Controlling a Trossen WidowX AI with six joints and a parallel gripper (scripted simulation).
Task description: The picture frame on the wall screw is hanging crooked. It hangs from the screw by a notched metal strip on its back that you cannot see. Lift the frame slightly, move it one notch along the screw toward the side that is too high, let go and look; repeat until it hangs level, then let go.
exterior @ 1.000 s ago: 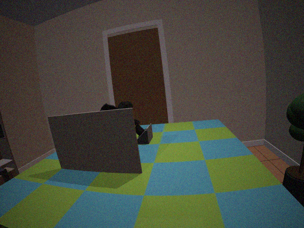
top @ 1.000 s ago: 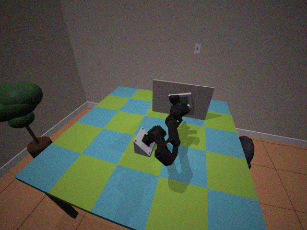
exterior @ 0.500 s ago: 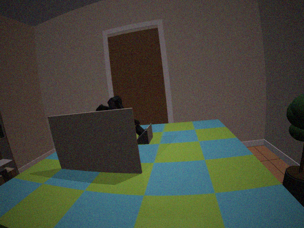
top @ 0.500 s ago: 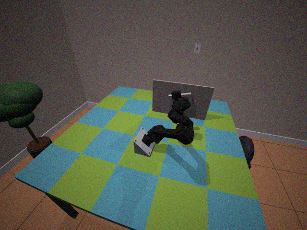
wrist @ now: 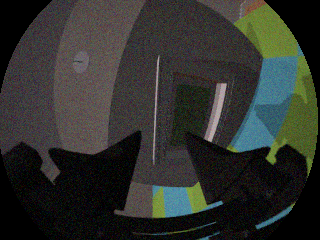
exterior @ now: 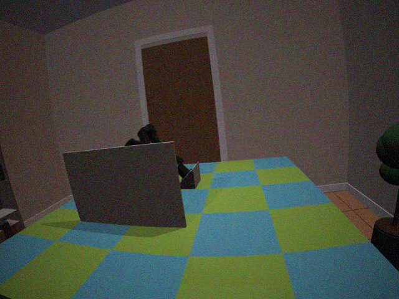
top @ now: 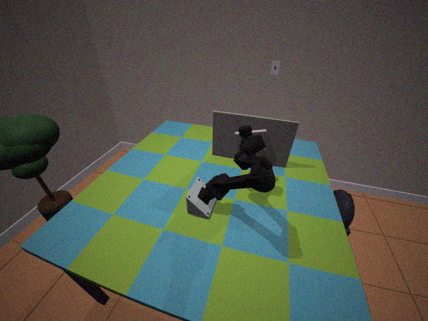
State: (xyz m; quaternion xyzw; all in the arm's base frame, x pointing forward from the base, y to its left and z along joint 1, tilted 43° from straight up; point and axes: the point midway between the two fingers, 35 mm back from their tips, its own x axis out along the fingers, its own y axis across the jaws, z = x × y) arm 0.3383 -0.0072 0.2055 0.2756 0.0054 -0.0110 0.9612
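A grey wall panel (top: 285,140) (exterior: 125,186) (wrist: 194,40) stands upright on the checkered table (top: 145,241). The picture frame (top: 259,130) (wrist: 192,110) hangs on its front. In the top view only its pale top strip shows, behind the arm. In the wrist view it shows as a dark green picture with a pale edge, turned sideways by the camera. My gripper (top: 246,130) (wrist: 163,135) is open and empty, a little short of the frame at about its height. The exterior view shows only the panel's back, with the arm (exterior: 147,133) rising above it. The screw and notched strip are hidden.
The arm's grey wedge base (top: 200,202) (exterior: 191,177) sits mid-table. A potted plant (top: 24,145) (exterior: 389,154) stands off the table's side. A dark chair (top: 344,207) stands by the right edge. A wall outlet (top: 275,67) and a brown door (exterior: 180,96) are in the room walls.
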